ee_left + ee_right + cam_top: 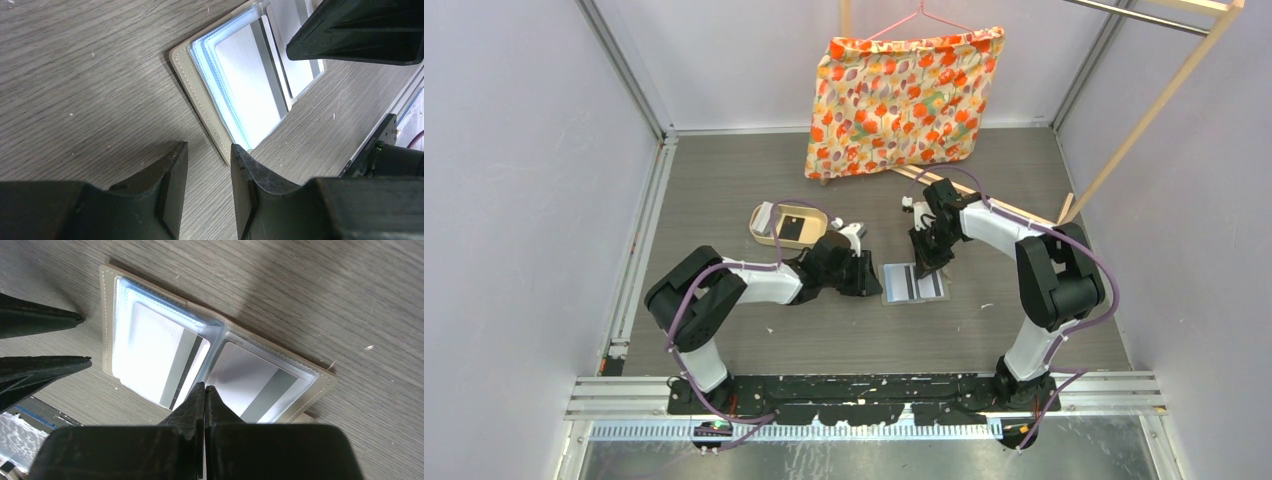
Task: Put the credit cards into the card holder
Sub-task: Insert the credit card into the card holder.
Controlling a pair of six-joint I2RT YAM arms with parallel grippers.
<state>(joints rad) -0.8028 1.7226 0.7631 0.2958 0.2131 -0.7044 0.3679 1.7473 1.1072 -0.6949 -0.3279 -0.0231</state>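
The card holder [914,282] lies open on the table, its tan stitched rim [106,315] framing two clear pockets. A white credit card with a grey stripe [155,350] sits in one pocket and a similar card [250,380] in the other. My right gripper [205,386] is shut, its tips pressed together at the holder's middle fold, with nothing visible between them. My left gripper [209,150] is open at the holder's edge, with only table in the gap. One of its fingertips [240,152] is at the holder's corner. A black card [795,228] lies in the tray.
A tan oval tray [764,232] stands to the left behind the left gripper, with a pale card [767,214] at its end. A flowered cloth [894,100] hangs on a hanger at the back. A wooden frame [1144,120] leans at the right.
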